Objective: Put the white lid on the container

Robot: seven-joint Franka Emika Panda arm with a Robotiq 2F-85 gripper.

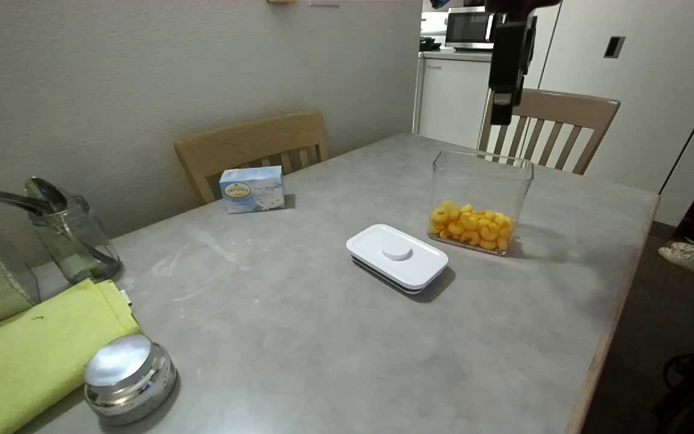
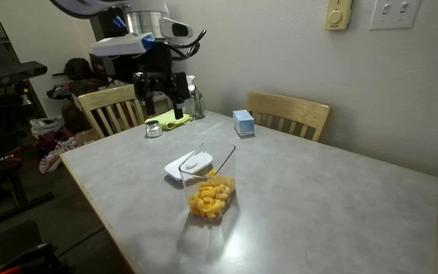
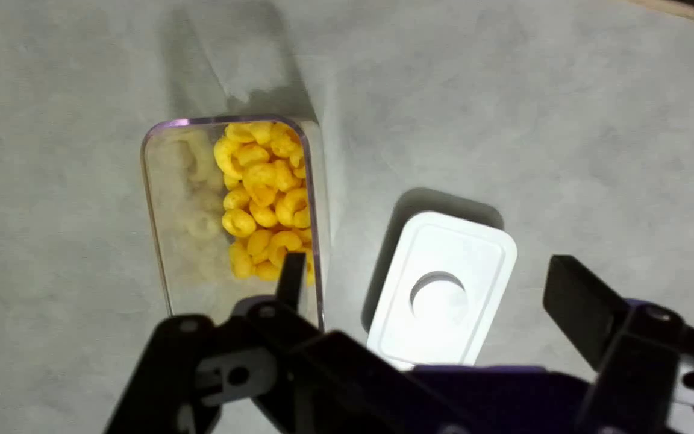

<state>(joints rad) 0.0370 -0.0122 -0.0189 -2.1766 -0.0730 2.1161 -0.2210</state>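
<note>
The white lid [image 1: 407, 271] lies flat on the table, round button up, with a shadow under its raised edge. It also shows in an exterior view [image 2: 186, 163], partly behind the container, and in the wrist view [image 3: 443, 259]. The clear container [image 1: 479, 184] stands upright and open-topped beside the lid, with yellow-orange pieces in its bottom. It also shows in an exterior view [image 2: 224, 161] and in the wrist view [image 3: 317, 199]. My gripper [image 2: 164, 112] is open and empty, high above the table. In the wrist view the gripper's fingers [image 3: 425, 277] appear either side of the lid, the left one overlapping the container.
A blue-white box [image 1: 253, 190] stands near the wall. A shiny round metal-lidded jar [image 1: 130, 380], a yellow cloth [image 1: 52, 343] and a glass jar with cutlery [image 1: 79, 241] are at the table's far end from the container. Chairs [image 2: 287, 116] stand at the table's edges.
</note>
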